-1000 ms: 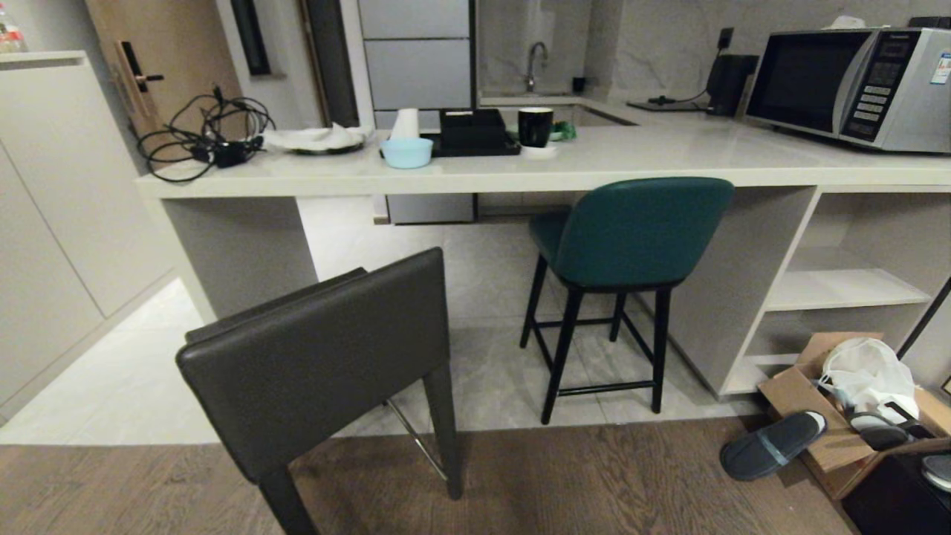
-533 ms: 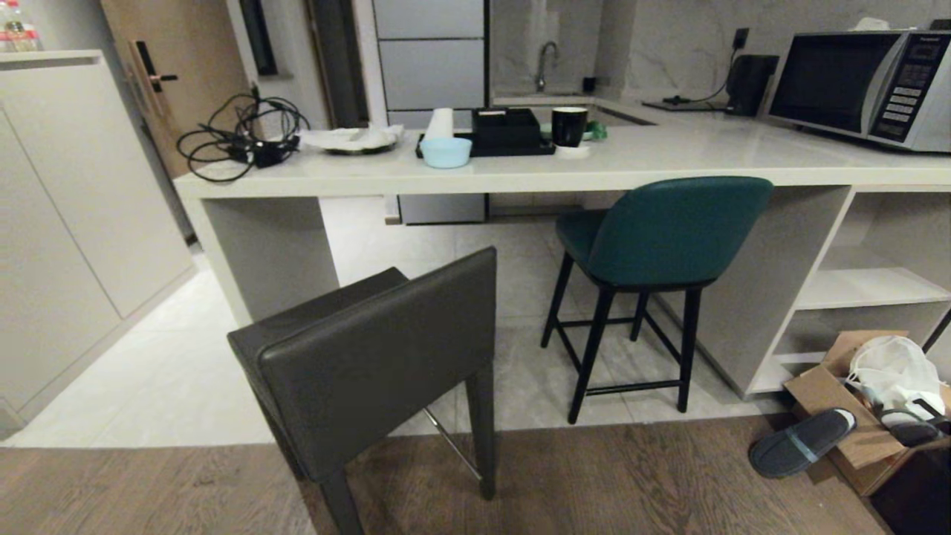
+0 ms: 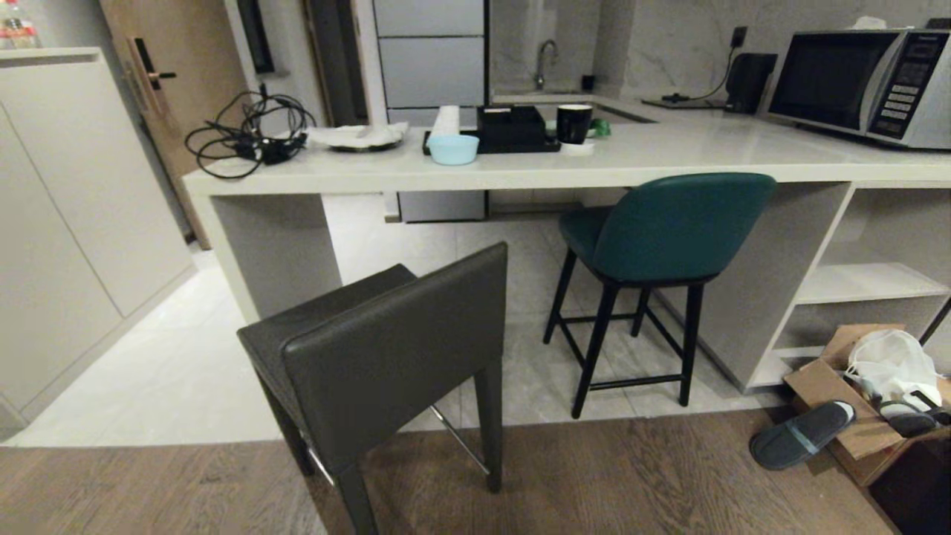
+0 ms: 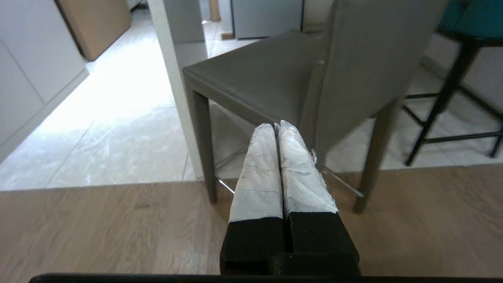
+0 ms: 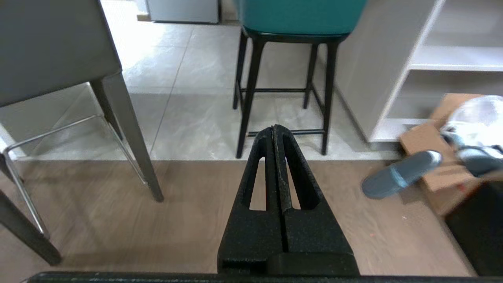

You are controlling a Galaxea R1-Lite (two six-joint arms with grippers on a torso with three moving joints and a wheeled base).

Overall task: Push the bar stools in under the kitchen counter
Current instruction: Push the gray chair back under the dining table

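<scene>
One of the grey stool's near legs ran off the bottom edge, and the microwave got clipped on the right. The teal stool's seat front was partly hidden behind its backrest. Couldn't make out everything inside the cardboard box.

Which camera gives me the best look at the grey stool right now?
The head view: the grey stool shows nearly whole, standing out from the kitchen counter. The left wrist view shows its seat and backrest close up; the right wrist view catches only a backrest corner, legs and footrail.
</scene>
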